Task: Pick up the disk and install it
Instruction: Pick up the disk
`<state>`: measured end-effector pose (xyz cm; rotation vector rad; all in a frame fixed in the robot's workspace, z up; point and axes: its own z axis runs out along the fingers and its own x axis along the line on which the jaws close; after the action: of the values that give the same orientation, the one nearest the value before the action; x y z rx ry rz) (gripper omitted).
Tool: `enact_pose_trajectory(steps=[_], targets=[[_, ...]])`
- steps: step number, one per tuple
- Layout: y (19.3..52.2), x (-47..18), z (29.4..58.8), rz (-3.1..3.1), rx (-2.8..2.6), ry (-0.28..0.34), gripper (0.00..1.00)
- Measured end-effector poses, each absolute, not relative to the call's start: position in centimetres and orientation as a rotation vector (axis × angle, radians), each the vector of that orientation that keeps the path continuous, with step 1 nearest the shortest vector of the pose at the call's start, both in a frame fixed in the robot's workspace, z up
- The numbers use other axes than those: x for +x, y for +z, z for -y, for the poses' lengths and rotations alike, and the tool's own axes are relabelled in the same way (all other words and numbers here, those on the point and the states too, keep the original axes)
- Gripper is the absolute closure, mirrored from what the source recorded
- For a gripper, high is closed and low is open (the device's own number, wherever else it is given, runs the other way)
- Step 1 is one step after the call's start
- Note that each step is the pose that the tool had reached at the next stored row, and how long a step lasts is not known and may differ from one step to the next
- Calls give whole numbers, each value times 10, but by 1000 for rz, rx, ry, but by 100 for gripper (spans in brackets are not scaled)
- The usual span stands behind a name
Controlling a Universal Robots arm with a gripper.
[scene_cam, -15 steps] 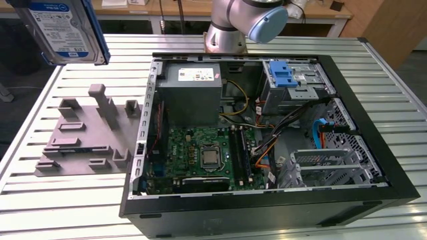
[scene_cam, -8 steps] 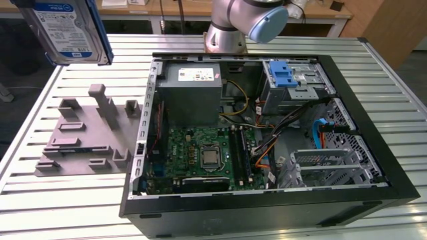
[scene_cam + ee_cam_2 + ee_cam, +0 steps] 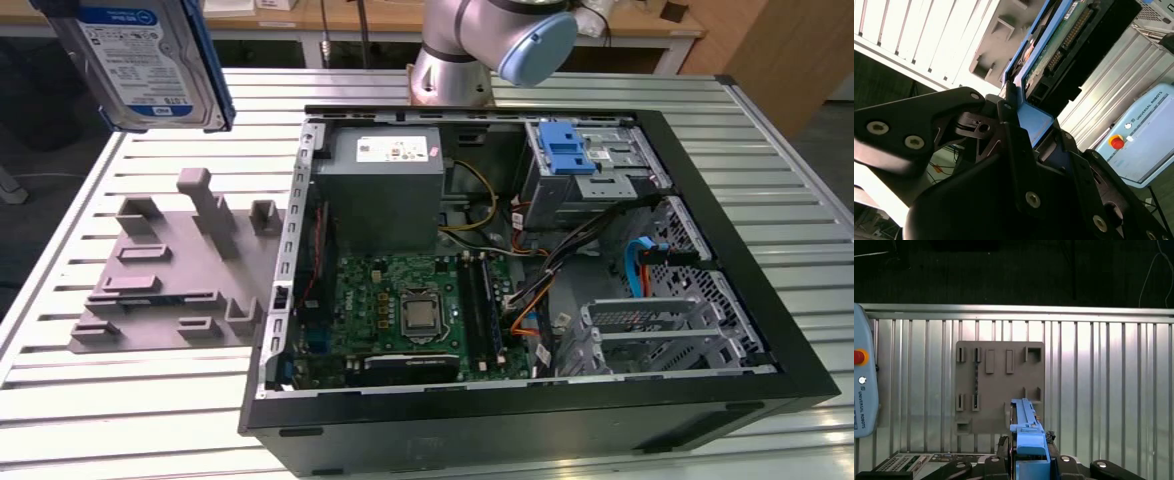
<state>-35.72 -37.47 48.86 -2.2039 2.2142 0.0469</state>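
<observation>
Disk (image 3: pixel 150 62) aloft over the grey fixture (image 3: pixel 167 270), end effector (image 3: pixel 1026 122) tight on its blue tab (image 3: pixel 1030 444)

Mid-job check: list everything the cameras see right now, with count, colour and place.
disk: one, silver with blue frame, held in the air at the exterior view's upper left
tray: one, grey, on the table beside the case
case: one, black, open, on the table
power supply: one, grey, inside the case
circuit board: one, green, inside the case
drive cage: one, metal with blue latch, inside the case
table: one, silver slats
pendant: one, light grey, near the table's edge
arm: one, silver-grey, behind the case
gripper: one, black, shut on the disk's blue tab
</observation>
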Motion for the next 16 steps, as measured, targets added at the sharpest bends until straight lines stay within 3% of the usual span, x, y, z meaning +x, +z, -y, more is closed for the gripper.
enact_pose_trajectory(steps=[16], targets=[[488,-339,388,-2214,-2204,47,64]])
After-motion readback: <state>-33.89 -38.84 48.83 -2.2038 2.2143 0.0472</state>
